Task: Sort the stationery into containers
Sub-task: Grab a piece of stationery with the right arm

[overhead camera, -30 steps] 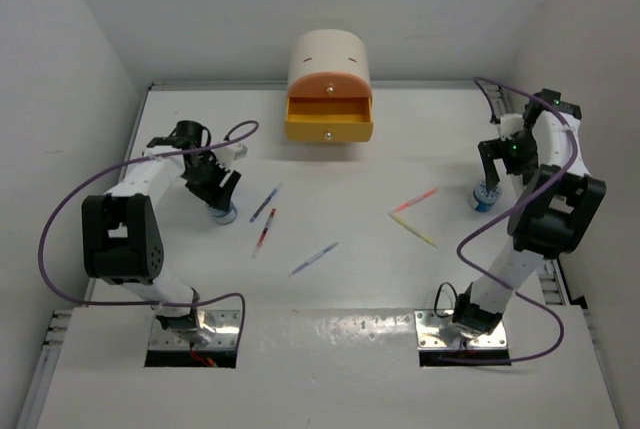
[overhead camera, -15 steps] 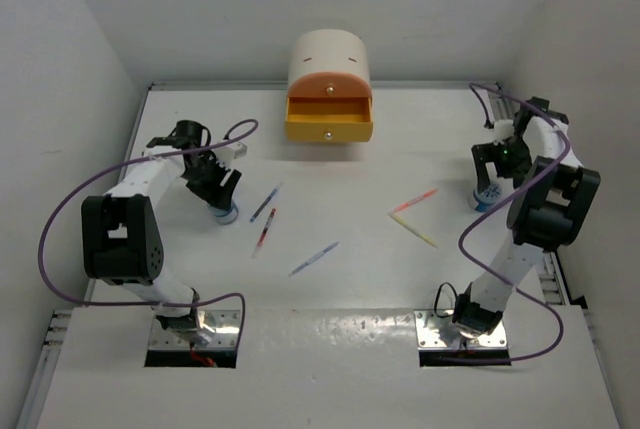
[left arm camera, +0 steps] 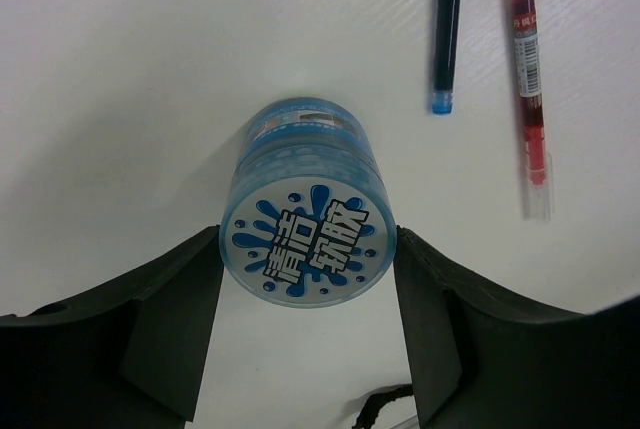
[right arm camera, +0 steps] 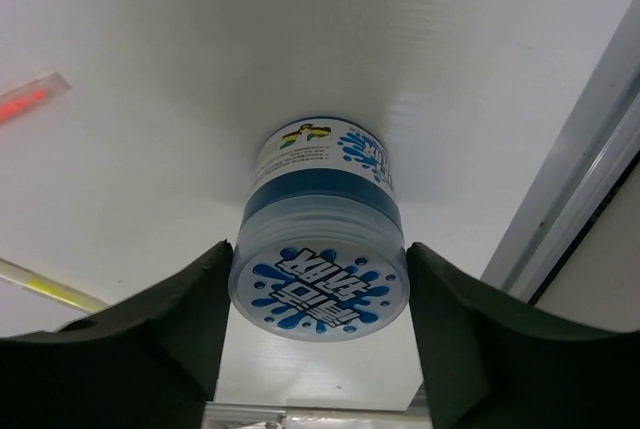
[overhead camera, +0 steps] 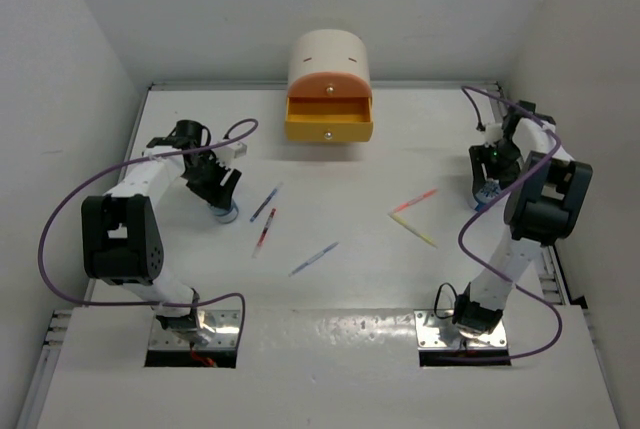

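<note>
The left gripper (left arm camera: pixel 308 249) clamps the left blue jar (left arm camera: pixel 305 159), the right gripper (right arm camera: pixel 318 294) the right blue jar (right arm camera: pixel 320 184); both should lift straight up, squeezing firmly

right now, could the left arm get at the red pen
Probably not yet: the left gripper is closed on the blue jar. The red pen lies close by with nothing between.

Your right gripper (right arm camera: pixel 318 281) pinches a round blue-white tub (right arm camera: pixel 320 219); both black fingers (right arm camera: pixel 175 324) touch the lid's sides. The tub stands on the white table (right arm camera: pixel 150 29), splash-print lid facing you. Red pen (right arm camera: pixel 30 99) at the left edge and yellow stick (right arm camera: pixel 45 287) lower left, both apart from the tub. Metal rail (right arm camera: pixel 570 209) on the right.
</note>
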Motion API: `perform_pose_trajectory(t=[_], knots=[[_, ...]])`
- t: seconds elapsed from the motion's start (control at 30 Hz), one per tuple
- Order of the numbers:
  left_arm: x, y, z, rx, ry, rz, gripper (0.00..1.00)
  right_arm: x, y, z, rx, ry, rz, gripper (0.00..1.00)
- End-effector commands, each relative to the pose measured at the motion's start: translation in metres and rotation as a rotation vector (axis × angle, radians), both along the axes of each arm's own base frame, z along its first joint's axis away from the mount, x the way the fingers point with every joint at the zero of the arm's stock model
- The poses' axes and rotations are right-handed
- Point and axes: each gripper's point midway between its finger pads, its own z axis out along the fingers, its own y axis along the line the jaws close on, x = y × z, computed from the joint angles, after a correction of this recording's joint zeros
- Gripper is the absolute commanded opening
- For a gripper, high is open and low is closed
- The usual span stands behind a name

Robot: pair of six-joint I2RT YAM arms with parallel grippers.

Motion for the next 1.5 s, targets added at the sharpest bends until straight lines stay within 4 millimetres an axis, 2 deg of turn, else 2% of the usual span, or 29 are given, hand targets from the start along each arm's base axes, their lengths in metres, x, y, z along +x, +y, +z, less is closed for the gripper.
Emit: perform_pose_trajectory(t=[0.0,0.07,0.1,0.23,0.4,0.5,0.53,0.63,0.67,0.73,0.83,0.9,0.93,0.97,1.0,1.03,1.07,1.1,1.13,1.17,1.2,1.23,1.33,1.37,1.4,1.43,1.47], knots=[[0.006,-0.005,0.011,-0.021,-0.053,-0.015,0.22,0.003,0.005,-0.002,0.019,-0.002,-0.007,0.58],[0.006,-0.005,0.010,-0.019,-0.051,-0.015,0.22,-0.001,0.007,-0.001,0.021,0.006,0.005,0.53],[0.006,-0.005,0.011,-0.021,-0.054,-0.016,0.22,-0.006,0.008,-0.002,0.023,0.024,0.007,0.54],[0.006,-0.006,0.010,-0.027,-0.051,-0.018,0.22,-0.017,0.008,-0.002,0.020,0.064,0.007,0.84],[0.008,-0.007,0.011,-0.029,-0.056,-0.016,0.22,-0.022,0.008,-0.003,0.011,0.071,-0.001,0.85],[0.008,-0.006,0.012,-0.027,-0.058,-0.017,0.22,-0.018,0.008,-0.001,0.007,0.046,0.004,0.73],[0.008,-0.006,0.012,-0.027,-0.059,-0.015,0.22,-0.017,0.007,0.000,0.005,0.042,0.006,0.62],[0.008,-0.006,0.012,-0.027,-0.061,-0.017,0.22,-0.009,0.006,0.008,-0.002,0.006,0.016,0.45],[0.008,-0.006,0.012,-0.029,-0.061,-0.014,0.22,-0.006,0.005,0.013,-0.006,-0.012,0.019,0.35],[0.008,-0.006,0.012,-0.031,-0.061,-0.011,0.22,0.004,0.009,0.030,-0.010,-0.070,0.046,0.23],[0.009,-0.008,0.013,-0.040,-0.066,-0.017,0.22,0.020,0.023,0.065,0.005,-0.160,0.100,0.16],[0.011,-0.009,0.013,-0.044,-0.066,-0.012,0.22,0.027,0.046,0.090,0.042,-0.208,0.148,0.10],[0.011,-0.009,0.014,-0.046,-0.068,-0.013,0.22,0.034,0.055,0.111,0.045,-0.242,0.168,0.08],[0.012,-0.009,0.014,-0.049,-0.069,-0.012,0.22,0.041,0.075,0.124,0.061,-0.268,0.219,0.05],[0.012,-0.010,0.015,-0.054,-0.068,-0.010,0.21,0.046,0.085,0.137,0.073,-0.298,0.233,0.02],[0.013,-0.011,0.016,-0.058,-0.069,-0.009,0.22,0.057,0.095,0.162,0.075,-0.358,0.252,0.00],[0.014,-0.011,0.016,-0.060,-0.069,-0.007,0.22,0.064,0.118,0.178,0.104,-0.401,0.296,0.00],[0.014,-0.012,0.016,-0.063,-0.068,-0.005,0.22,0.068,0.131,0.192,0.121,-0.440,0.303,0.00],[0.015,-0.012,0.016,-0.067,-0.069,-0.003,0.22,0.080,0.143,0.218,0.117,-0.522,0.327,0.00],[0.015,-0.013,0.015,-0.071,-0.066,0.000,0.22,0.085,0.170,0.232,0.141,-0.566,0.382,0.00],[0.015,-0.014,0.016,-0.078,-0.069,0.000,0.22,0.090,0.182,0.244,0.153,-0.609,0.383,0.00],[0.015,-0.016,0.016,-0.085,-0.065,0.004,0.22,0.098,0.204,0.266,0.164,-0.691,0.422,0.00],[0.018,-0.017,0.019,-0.095,-0.078,0.018,0.21,0.116,0.236,0.294,0.165,-0.814,0.464,0.00],[0.020,-0.018,0.022,-0.098,-0.091,0.016,0.21,0.118,0.254,0.299,0.173,-0.833,0.496,0.00],[0.022,-0.018,0.024,-0.101,-0.103,0.021,0.21,0.123,0.262,0.306,0.160,-0.861,0.506,0.00],[0.022,-0.019,0.026,-0.108,-0.107,0.024,0.21,0.131,0.279,0.298,0.167,-0.856,0.529,0.00],[0.024,-0.020,0.028,-0.113,-0.111,0.025,0.21,0.135,0.286,0.296,0.170,-0.857,0.529,0.00]])
